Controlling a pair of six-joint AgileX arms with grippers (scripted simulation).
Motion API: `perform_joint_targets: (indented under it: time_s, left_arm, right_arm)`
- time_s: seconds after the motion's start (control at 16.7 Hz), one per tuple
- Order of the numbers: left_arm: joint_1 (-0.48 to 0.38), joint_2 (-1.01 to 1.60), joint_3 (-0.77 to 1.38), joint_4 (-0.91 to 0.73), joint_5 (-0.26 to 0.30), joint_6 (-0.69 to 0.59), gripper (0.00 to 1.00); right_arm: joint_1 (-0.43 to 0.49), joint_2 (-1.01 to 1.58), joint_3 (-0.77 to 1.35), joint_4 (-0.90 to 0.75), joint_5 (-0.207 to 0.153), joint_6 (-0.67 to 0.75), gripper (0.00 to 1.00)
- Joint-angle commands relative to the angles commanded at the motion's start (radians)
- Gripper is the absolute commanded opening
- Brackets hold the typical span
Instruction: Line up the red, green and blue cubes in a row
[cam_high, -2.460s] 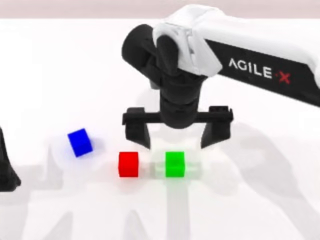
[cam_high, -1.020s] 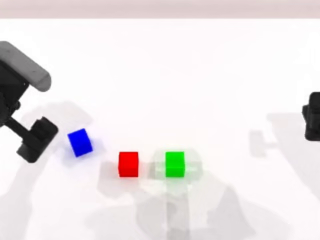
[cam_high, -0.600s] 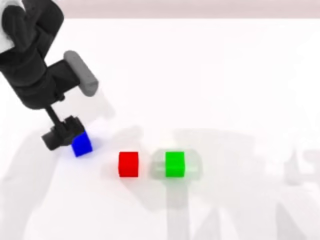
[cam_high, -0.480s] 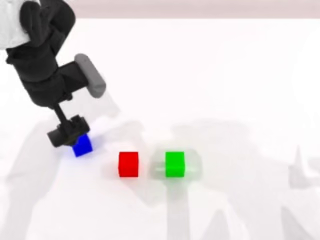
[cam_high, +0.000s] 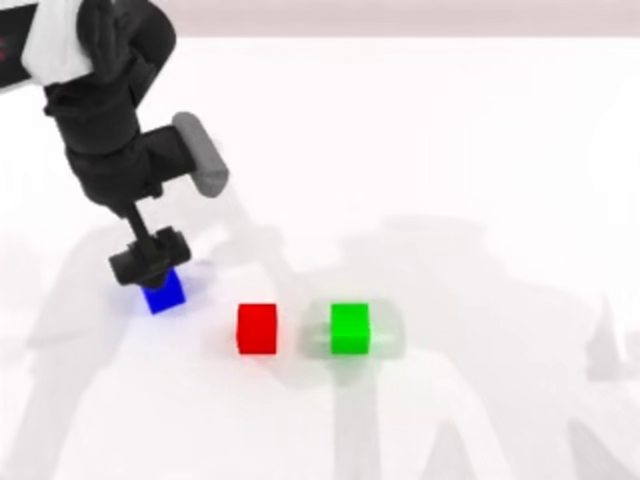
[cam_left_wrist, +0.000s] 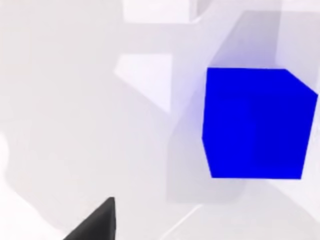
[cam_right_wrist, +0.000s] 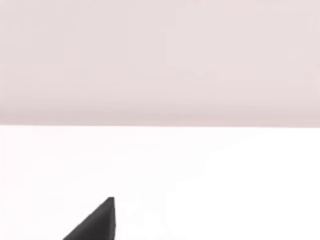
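Left hand (cam_high: 150, 262): you have it low over the blue cube (cam_high: 163, 293), which sits skewed at the bench (cam_high: 450, 180) left; spread — cannot tell.
Red cube (cam_high: 257, 328), green cube (cam_high: 350, 328): already side by side mid-bench.
Right arm: out of top view.

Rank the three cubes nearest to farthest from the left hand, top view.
1. Blue cube: directly under the left hand, partly covered by it, at the table's left.
2. Red cube: to the right of the blue one, middle of the three.
3. Green cube: farthest right, beside the red cube with a gap between them.
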Motion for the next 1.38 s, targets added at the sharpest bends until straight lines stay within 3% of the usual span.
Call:
perform_joint_targets:
  time_s: [0.3, 0.72, 1.02, 1.38]
  left_arm:
    - [0.003, 0.019, -0.02, 0.037, 0.0, 0.003, 1.0]
    - [0.002, 0.106, -0.163, 0.269, 0.001, 0.003, 1.0]
    - [0.002, 0.112, -0.174, 0.286, 0.001, 0.003, 1.0]
    - [0.002, 0.112, -0.174, 0.286, 0.001, 0.003, 0.55]
  right_arm:
    - [0.0, 0.0, 0.0, 0.0, 0.0, 0.0, 1.0]
    - [0.0, 0.0, 0.0, 0.0, 0.0, 0.0, 1.0]
    - [0.0, 0.0, 0.0, 0.0, 0.0, 0.0, 1.0]
    - [0.0, 0.0, 0.0, 0.0, 0.0, 0.0, 1.0]
